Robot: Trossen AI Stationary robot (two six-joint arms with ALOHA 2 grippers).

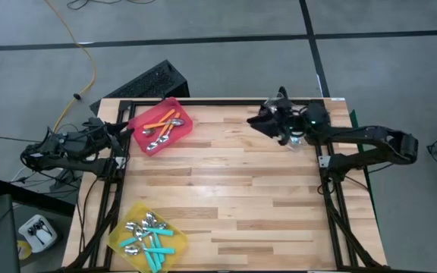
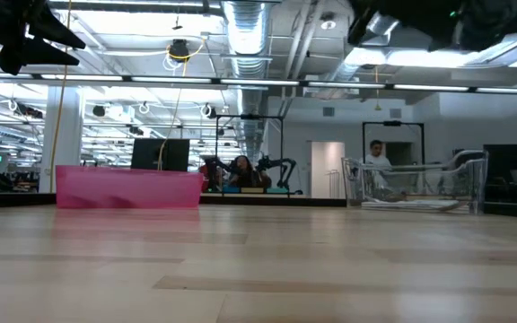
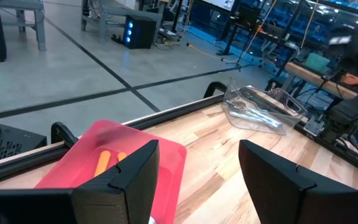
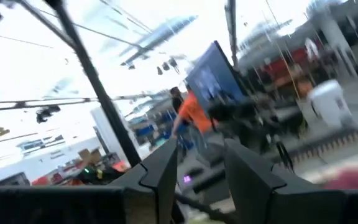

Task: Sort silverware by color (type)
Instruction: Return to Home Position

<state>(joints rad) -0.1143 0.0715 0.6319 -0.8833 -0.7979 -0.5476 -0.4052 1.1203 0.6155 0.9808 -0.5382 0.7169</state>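
Observation:
Spoons with orange handles [image 1: 160, 125] lie in a red bin [image 1: 179, 130] at the table's far left. Teal-handled spoons [image 1: 149, 236] lie in a yellow bin [image 1: 131, 216] at the near left. A clear bin [image 1: 294, 139] at the far right holds a few more spoons [image 3: 257, 112]. My left gripper [image 1: 126, 130] hovers open at the red bin's left edge [image 3: 114, 140], holding nothing. My right gripper [image 1: 262, 121] is raised beside the clear bin and tipped up toward the room. Its fingers [image 4: 160, 177] stand apart with nothing between them.
Bare wooden tabletop [image 1: 241, 189] spans the middle and near right. A black frame rail [image 3: 185, 106] runs along the table's far edge. A black box with a meshed face stands on the floor beyond. People show in the room behind, one in an orange top [image 4: 194, 112].

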